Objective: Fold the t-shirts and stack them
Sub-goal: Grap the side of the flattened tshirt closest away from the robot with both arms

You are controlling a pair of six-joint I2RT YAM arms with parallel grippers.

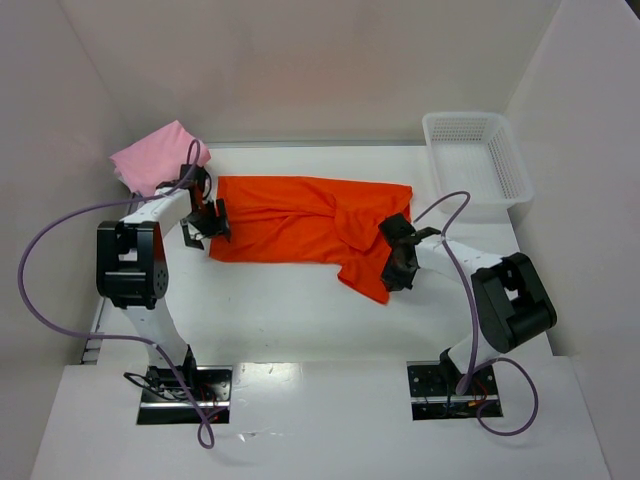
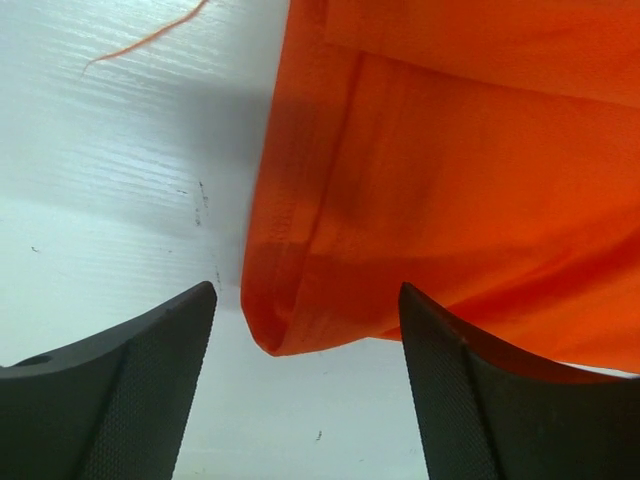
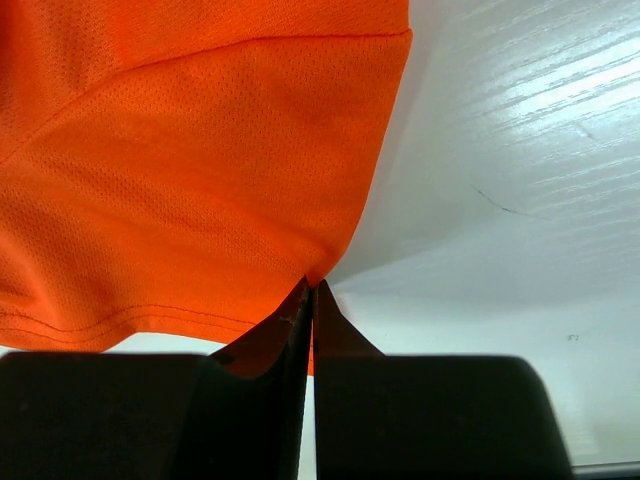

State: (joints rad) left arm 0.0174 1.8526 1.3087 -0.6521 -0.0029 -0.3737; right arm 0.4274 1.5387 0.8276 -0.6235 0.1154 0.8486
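Note:
An orange t-shirt lies spread across the middle of the table, partly folded, one flap running down to the right. A pink t-shirt sits bunched at the far left corner. My left gripper hovers at the orange shirt's left edge, jaws open, and a folded corner of the orange t-shirt lies between the fingertips without being pinched. My right gripper is shut on the edge of the orange t-shirt, pinching it at the fingertips. No blue shirt is in view.
A white mesh basket stands at the far right corner. White walls close in the table on the left, back and right. A loose orange thread lies on the table near the left gripper.

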